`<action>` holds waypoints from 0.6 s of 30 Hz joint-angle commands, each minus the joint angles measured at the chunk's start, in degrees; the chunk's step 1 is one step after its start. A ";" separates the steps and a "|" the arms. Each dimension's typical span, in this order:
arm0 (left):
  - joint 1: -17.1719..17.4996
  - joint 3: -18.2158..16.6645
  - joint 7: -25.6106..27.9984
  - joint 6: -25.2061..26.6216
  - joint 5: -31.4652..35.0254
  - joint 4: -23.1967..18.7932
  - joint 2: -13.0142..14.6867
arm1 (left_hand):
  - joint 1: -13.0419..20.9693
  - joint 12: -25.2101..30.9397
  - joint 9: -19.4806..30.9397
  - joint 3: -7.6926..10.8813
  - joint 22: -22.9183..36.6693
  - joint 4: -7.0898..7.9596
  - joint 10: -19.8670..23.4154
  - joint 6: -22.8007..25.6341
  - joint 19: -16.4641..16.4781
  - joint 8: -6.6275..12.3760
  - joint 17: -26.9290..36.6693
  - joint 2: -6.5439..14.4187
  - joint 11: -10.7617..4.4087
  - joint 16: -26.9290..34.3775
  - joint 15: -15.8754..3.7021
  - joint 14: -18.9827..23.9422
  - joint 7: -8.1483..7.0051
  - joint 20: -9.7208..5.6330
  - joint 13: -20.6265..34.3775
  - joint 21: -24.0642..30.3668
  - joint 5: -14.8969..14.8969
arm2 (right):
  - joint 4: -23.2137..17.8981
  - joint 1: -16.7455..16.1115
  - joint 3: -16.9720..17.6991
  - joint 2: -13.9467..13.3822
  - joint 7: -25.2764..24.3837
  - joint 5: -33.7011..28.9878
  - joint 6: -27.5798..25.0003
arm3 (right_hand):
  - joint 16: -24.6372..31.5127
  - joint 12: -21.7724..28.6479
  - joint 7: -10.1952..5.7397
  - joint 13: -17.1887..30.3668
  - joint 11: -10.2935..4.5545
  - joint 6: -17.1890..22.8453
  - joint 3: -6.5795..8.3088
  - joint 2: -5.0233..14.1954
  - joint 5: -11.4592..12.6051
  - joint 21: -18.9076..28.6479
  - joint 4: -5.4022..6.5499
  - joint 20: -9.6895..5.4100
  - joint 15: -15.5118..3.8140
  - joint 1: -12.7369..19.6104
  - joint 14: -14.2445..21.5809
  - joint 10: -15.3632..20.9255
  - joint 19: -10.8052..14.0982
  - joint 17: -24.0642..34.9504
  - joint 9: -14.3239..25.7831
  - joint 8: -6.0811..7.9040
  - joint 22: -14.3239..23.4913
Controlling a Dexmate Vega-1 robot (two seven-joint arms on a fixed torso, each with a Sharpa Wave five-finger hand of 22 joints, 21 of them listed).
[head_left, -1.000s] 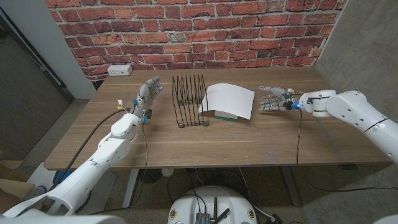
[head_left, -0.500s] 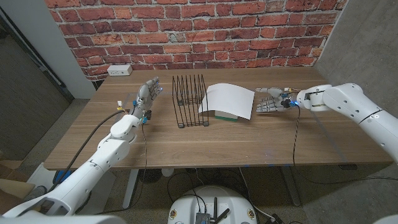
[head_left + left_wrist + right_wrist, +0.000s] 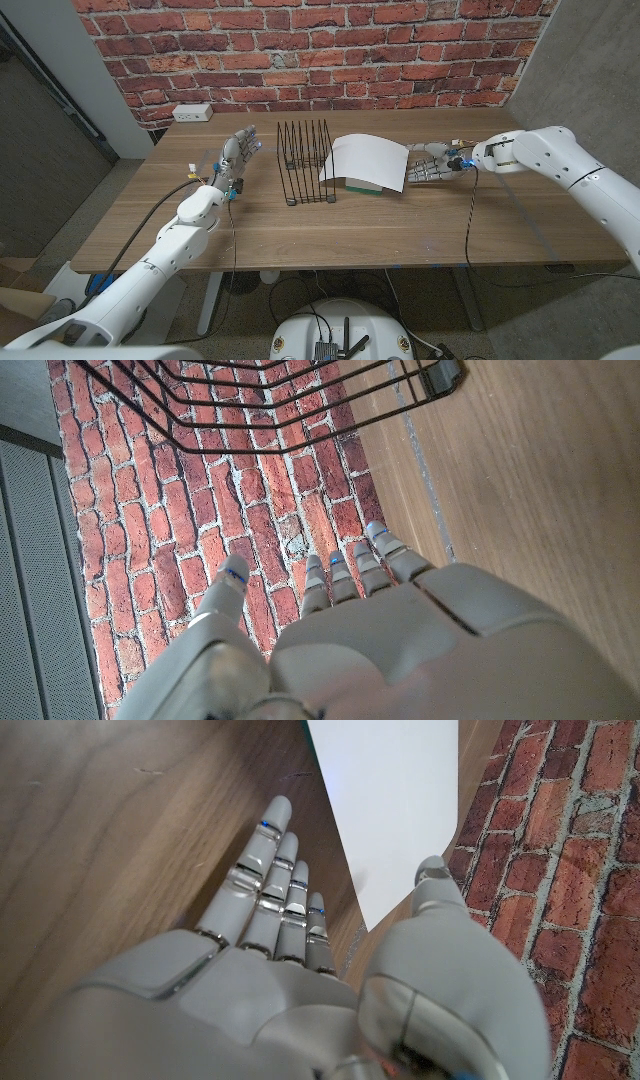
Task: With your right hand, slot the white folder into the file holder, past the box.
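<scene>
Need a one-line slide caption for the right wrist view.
Open right hand reaching toward the white folder edge, not yet touching, over the wooden table.

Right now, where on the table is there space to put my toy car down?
The wide front strip of the table, nearer the robot than the file holder, is bare. So is the back strip by the brick wall, except for a small white box at its left end. The middle is crowded: left robot hand, holder, white folder on the box, right robot hand.
</scene>
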 commanded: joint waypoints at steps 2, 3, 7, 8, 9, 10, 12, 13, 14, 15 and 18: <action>-0.26 0.19 -0.36 -0.10 -0.27 0.93 -0.52 | 0.41 0.25 0.14 0.50 0.14 -0.09 0.81 0.40 0.51 0.34 0.08 1.25 0.22 0.37 -4.04 0.61 0.04 -3.58 0.18 0.24 0.42 | 2.50 2.99 -1.74 2.25 0.38 -1.11 -3.08 | 1.10 0.73 4.18 0.40 -0.67 1.93 -0.09 -0.22 0.22 0.59 -0.04 -0.44 -0.79 1.29 2.12 1.60 1.79 0.52 0.48 0.97 0.26; -0.36 0.24 -0.49 -0.17 -0.31 1.14 -0.62 | 0.41 0.24 0.14 0.50 0.14 -0.09 0.81 0.42 0.52 0.34 0.08 1.24 0.13 0.37 -4.02 0.62 0.03 -3.55 0.19 0.24 0.42 | 2.80 3.23 -1.87 2.44 0.44 -1.17 -3.30 | 1.22 0.81 4.17 0.45 -0.82 2.16 -0.08 -0.20 0.23 0.59 -0.03 -0.52 -0.96 1.42 2.35 1.81 1.88 0.55 0.52 1.04 0.27; -0.49 0.35 -0.40 0.14 -0.33 1.20 -0.67 | 0.43 0.27 0.14 0.53 0.14 -0.11 0.95 0.55 0.55 0.35 0.07 1.24 0.46 0.37 -3.95 0.70 0.05 -3.56 0.19 0.23 0.42 | 4.36 3.16 -0.79 3.96 -0.66 0.24 -4.08 | 1.39 0.99 4.15 0.57 -0.64 2.73 -0.09 -0.18 0.26 0.78 -0.03 -0.76 -0.96 1.86 2.57 2.35 2.60 0.60 0.62 1.21 0.29; -0.50 0.35 -0.43 0.07 -0.33 1.24 -0.71 | 0.43 0.26 0.14 0.54 0.14 -0.11 0.94 0.54 0.56 0.34 0.07 1.24 0.51 0.38 -3.92 0.73 0.08 -3.55 0.19 0.23 0.42 | 4.58 3.16 -0.60 4.23 -1.02 0.51 -4.36 | 1.60 1.04 4.14 0.62 -0.61 2.91 -0.02 -0.10 0.29 0.87 -0.06 -0.90 -1.02 2.16 3.01 2.51 2.96 0.63 0.66 1.26 0.29; -0.49 0.36 -0.38 0.18 -0.33 1.19 -0.68 | 0.43 0.26 0.14 0.54 0.14 -0.11 0.95 0.58 0.56 0.35 0.07 1.25 0.52 0.39 -3.91 0.76 0.09 -3.56 0.19 0.23 0.42 | 4.71 3.31 -0.60 4.40 -1.30 0.60 -4.71 | 1.79 1.08 4.15 0.68 -0.65 3.09 0.06 -0.01 0.32 0.89 -0.11 -1.04 -1.17 2.50 3.37 2.66 3.13 0.65 0.70 1.30 0.29; -0.49 0.36 -0.37 0.22 -0.37 1.19 -0.68 | 0.44 0.25 0.14 0.55 0.14 -0.11 0.96 0.59 0.56 0.34 0.07 1.25 0.53 0.38 -3.84 0.77 0.11 -3.58 0.20 0.23 0.42 | 4.76 3.32 -0.43 4.64 -1.88 0.76 -5.01 | 1.99 1.15 4.16 0.76 -0.73 3.31 0.12 0.05 0.32 1.11 -0.15 -1.18 -1.37 2.91 3.75 2.89 3.85 0.68 0.75 1.35 0.29; -0.45 0.35 -0.28 0.32 -0.42 1.13 -0.69 | 0.44 0.24 0.14 0.56 0.14 -0.12 0.96 0.60 0.58 0.33 0.07 1.24 0.64 0.36 -3.81 0.75 0.12 -3.56 0.20 0.23 0.42 | 4.90 3.14 0.21 5.13 -2.94 1.41 -5.42 | 2.60 1.26 4.16 0.92 -0.84 3.70 0.20 0.18 0.31 1.25 -0.14 -1.72 -1.70 3.60 4.93 3.29 4.60 0.79 0.85 1.43 0.27; -0.44 0.33 -0.40 0.21 -0.49 1.20 -0.72 | 0.44 0.24 0.15 0.57 0.14 -0.12 0.95 0.61 0.57 0.33 0.07 1.25 0.59 0.37 -3.83 0.77 0.17 -3.60 0.20 0.22 0.42 | 4.89 2.98 0.61 5.38 -3.58 1.79 -5.61 | 2.71 1.39 4.16 0.99 -0.88 3.93 0.24 0.19 0.31 1.41 -0.18 -1.95 -1.91 3.94 5.07 3.65 5.19 0.83 0.89 1.50 0.25; -0.43 0.32 -0.52 0.16 -0.57 1.24 -0.74 | 0.45 0.25 0.15 0.58 0.14 -0.12 1.01 0.61 0.59 0.32 0.07 1.26 0.62 0.36 -3.85 0.78 0.21 -3.56 0.20 0.22 0.42 | 4.82 2.84 0.88 5.54 -4.07 2.05 -5.72 | 2.80 1.41 4.16 1.05 -0.95 4.08 0.32 0.20 0.31 1.52 -0.29 -2.18 -2.00 4.34 5.24 3.73 5.61 0.83 0.93 1.54 0.24; -0.39 0.34 -0.28 0.46 -0.51 1.07 -0.65 | 0.46 0.29 0.15 0.59 0.14 -0.12 1.12 0.62 0.57 0.31 0.07 1.27 0.64 0.35 -3.79 0.77 0.22 -3.58 0.20 0.21 0.42 | 4.80 2.82 1.06 5.70 -4.52 2.28 -5.94 | 2.90 1.42 4.16 1.08 -0.97 4.16 0.36 0.21 0.31 1.54 -0.32 -2.33 -2.02 4.55 5.41 3.78 5.76 0.84 0.95 1.55 0.23; -0.35 0.35 -0.30 0.58 -0.62 1.05 -0.66 | 0.48 0.26 0.15 0.63 0.14 -0.13 1.11 0.69 0.60 0.31 0.06 1.30 0.84 0.40 -3.70 0.96 0.28 -3.61 0.21 0.21 0.43 | 4.84 2.56 1.75 6.20 -5.62 3.06 -6.17 | 3.12 1.47 4.17 1.26 -0.79 4.52 0.67 0.19 0.34 1.72 -0.63 -2.90 -1.93 6.02 5.92 4.04 6.82 0.78 1.05 1.62 0.12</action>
